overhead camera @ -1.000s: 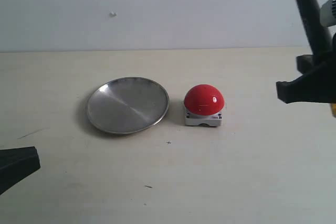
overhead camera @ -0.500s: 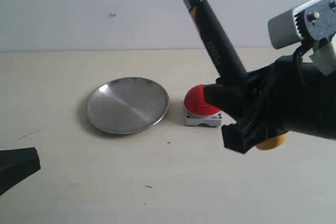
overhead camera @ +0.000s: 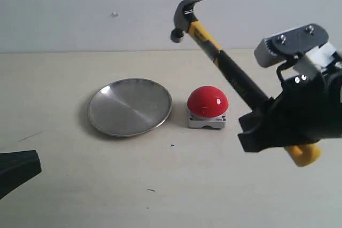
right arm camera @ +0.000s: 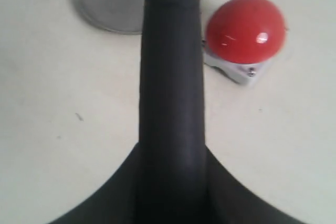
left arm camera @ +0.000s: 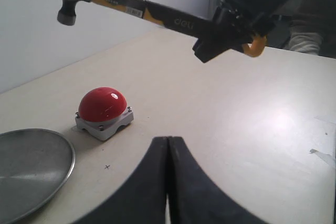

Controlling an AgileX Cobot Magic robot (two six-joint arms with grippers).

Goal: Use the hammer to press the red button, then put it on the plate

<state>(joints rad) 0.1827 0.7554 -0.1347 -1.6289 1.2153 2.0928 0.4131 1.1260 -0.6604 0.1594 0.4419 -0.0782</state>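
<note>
My right gripper [overhead camera: 262,124] is shut on the black handle of the hammer [overhead camera: 224,60], which slants up to the left. Its dark head hangs high in the air, above and a little left of the red button [overhead camera: 207,101]. The handle's yellow end sticks out below the gripper. The button's grey base rests on the table just right of the silver plate [overhead camera: 130,106]. In the right wrist view the handle [right arm camera: 170,77] fills the middle, with the button [right arm camera: 245,29] beside it. My left gripper [left arm camera: 168,145] is shut and holds nothing, high above the table's near left.
The table [overhead camera: 171,185] is a pale beige surface with a few small dark marks in front of the button. A plain light wall stands behind.
My right arm has swung in from the right edge with the hammer, then drawn back and lowered, so the hammer head now shows above the button. The left gripper has stayed still.
</note>
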